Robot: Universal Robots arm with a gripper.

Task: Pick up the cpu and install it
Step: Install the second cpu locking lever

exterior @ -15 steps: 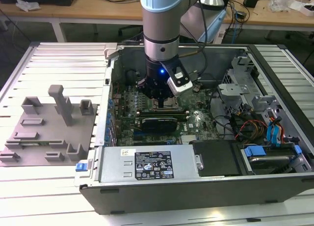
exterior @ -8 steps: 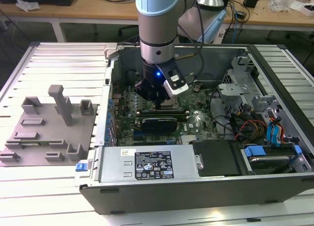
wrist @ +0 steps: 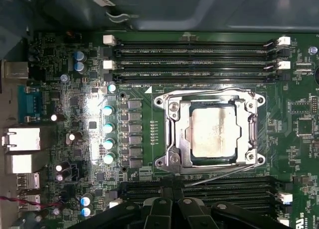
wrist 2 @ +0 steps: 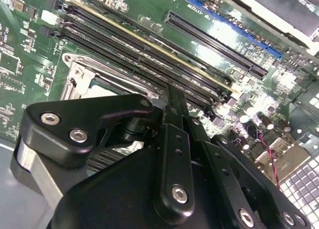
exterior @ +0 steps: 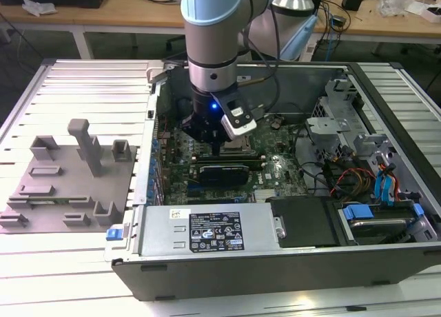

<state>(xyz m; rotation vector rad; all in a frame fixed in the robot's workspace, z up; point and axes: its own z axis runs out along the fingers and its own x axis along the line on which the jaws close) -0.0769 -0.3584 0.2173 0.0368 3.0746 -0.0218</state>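
Pincer (exterior: 218, 149): low over motherboard (wrist: 75, 114) inside open computer case (exterior: 289, 262); fingers shut, empty. Cpu (wrist: 213, 131): seated in socket frame (wrist: 172, 134). Step judged: installation, placement apparently done; latch lever (wrist: 219, 175) seemingly unfastened.

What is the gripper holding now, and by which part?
Nothing, as far as shows. The cpu sits in the socket frame on the motherboard, and the gripper is above the board beside that frame.
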